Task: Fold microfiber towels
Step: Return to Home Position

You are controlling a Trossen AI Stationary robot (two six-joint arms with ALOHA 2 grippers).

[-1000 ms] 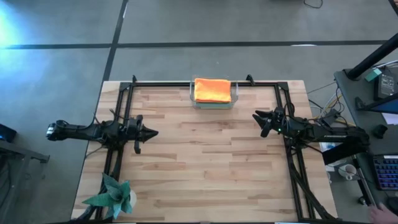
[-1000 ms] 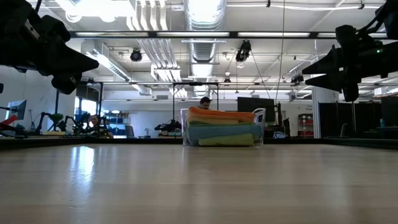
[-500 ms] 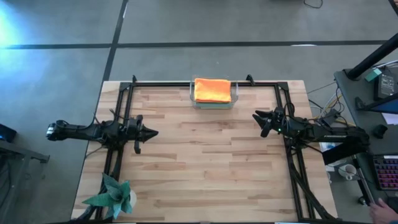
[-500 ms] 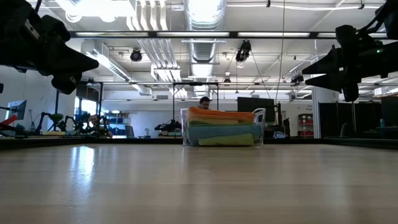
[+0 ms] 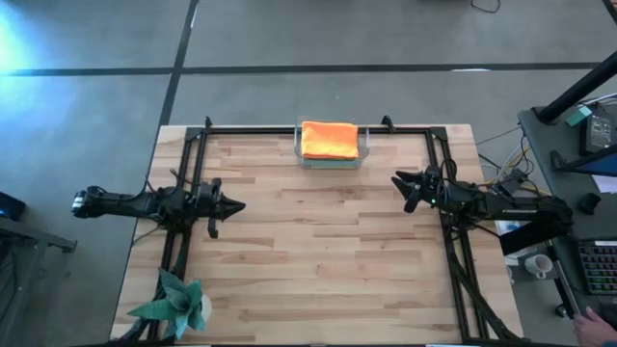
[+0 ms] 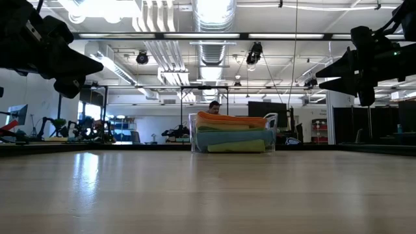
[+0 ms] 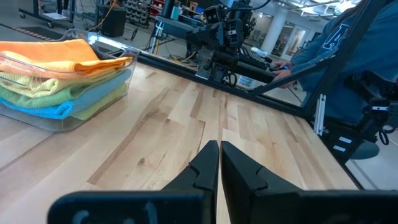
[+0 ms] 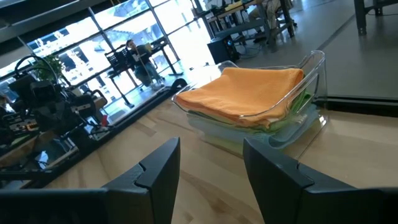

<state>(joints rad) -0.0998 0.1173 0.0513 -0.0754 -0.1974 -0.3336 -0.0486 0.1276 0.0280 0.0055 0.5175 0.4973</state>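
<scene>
A stack of folded microfiber towels lies in a clear tray at the table's far edge, middle; the orange towel is on top. The low view shows the stack with orange over yellow, blue and green layers; both wrist views show it too. My left gripper hovers shut over the table's left side, empty. My right gripper hovers open over the right side, empty.
A teal spiky paper ornament sits at the table's near left corner. Black frame rails run along the far and side edges. A person in a blue top is beyond the right edge. Bare wood lies between the arms.
</scene>
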